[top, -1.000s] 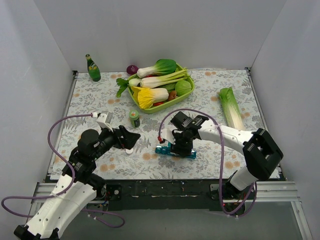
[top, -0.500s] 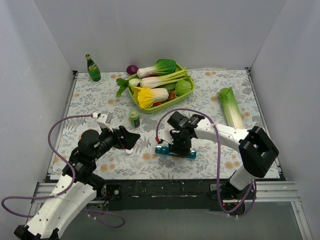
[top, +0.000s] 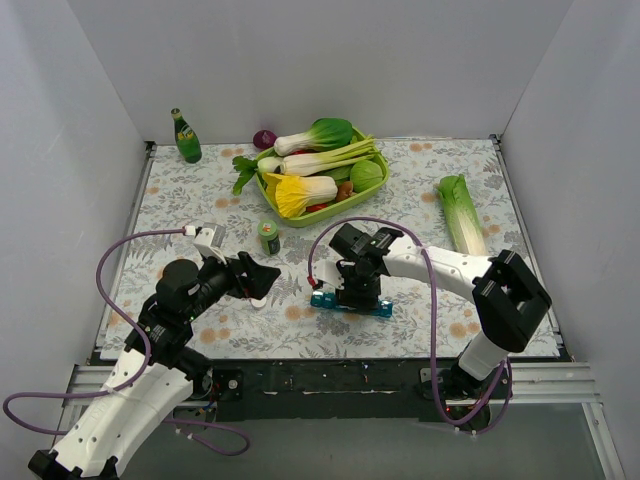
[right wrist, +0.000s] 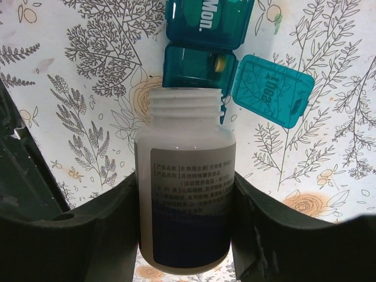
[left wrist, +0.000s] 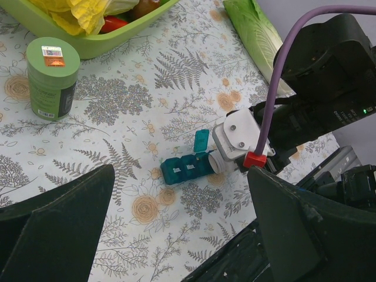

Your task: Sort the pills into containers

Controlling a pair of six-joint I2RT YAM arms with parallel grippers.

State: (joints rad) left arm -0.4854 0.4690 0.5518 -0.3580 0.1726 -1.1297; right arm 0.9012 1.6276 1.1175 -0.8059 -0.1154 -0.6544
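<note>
The pill organiser [right wrist: 208, 23], a teal strip of small square cells, is lying on the flowered table [top: 180, 200] near its front edge, just under the right gripper [right wrist: 185, 202]. From overhead, that arm is covering part of the strip. The right wrist view is showing more: one lid [right wrist: 270, 88] is standing flipped open beside the shut "Mon." cell, a yellowish pill [right wrist: 218, 63] is sitting inside, and the jaws are clasping an uncapped white bottle [right wrist: 185, 147]. The left gripper [left wrist: 176, 235] is hanging spread wide, empty. A green jar [top: 268, 236] and a lime basket [top: 300, 220] are sitting farther back.
</note>
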